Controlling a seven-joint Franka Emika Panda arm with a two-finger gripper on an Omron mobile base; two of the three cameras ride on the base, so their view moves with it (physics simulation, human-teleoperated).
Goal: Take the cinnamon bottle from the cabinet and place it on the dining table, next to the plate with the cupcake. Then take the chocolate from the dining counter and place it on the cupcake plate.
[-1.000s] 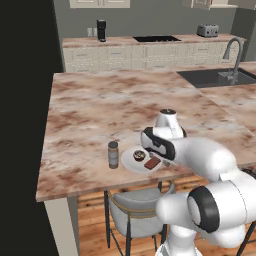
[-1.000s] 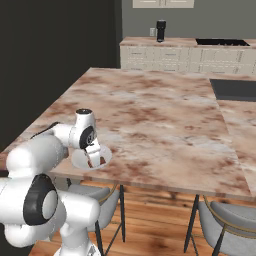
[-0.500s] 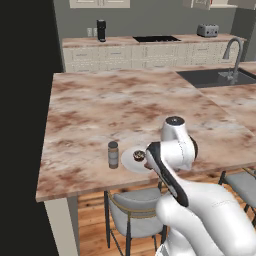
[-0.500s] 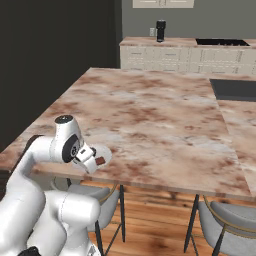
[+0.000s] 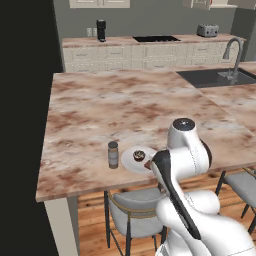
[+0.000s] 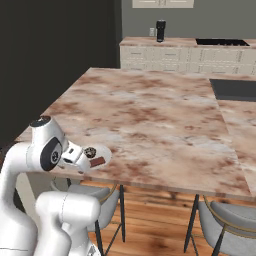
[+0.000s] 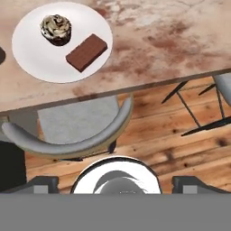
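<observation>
Two placements are called for, and both look done as things lie now. Nearest the camera on the hand, the gripper (image 7: 115,182) shows its two dark fingertips set wide apart with nothing between them, so it holds nothing; it hangs off the table edge, above a grey stool (image 7: 76,131) and the wooden floor. Just beyond, on the table (image 7: 180,40), the plate (image 7: 36,58) carries the cupcake (image 7: 56,29) and, beside it, the chocolate (image 7: 86,52), lying flat and wholly inside the rim. They look close but apart.

In the left base view the bottle (image 5: 113,154) stands upright on the table (image 5: 100,110) just beside the plate (image 5: 131,159), on its left, near the front edge. The right base view shows the plate (image 6: 102,152) with the chocolate (image 6: 97,162) and cupcake (image 6: 90,152) on it, partly behind the arm's wrist.

Farther back, the rest of the marble top is bare, then come the sink (image 5: 215,77) and the back counter with a toaster (image 5: 207,31).

By my reading nothing of the task is left.
</observation>
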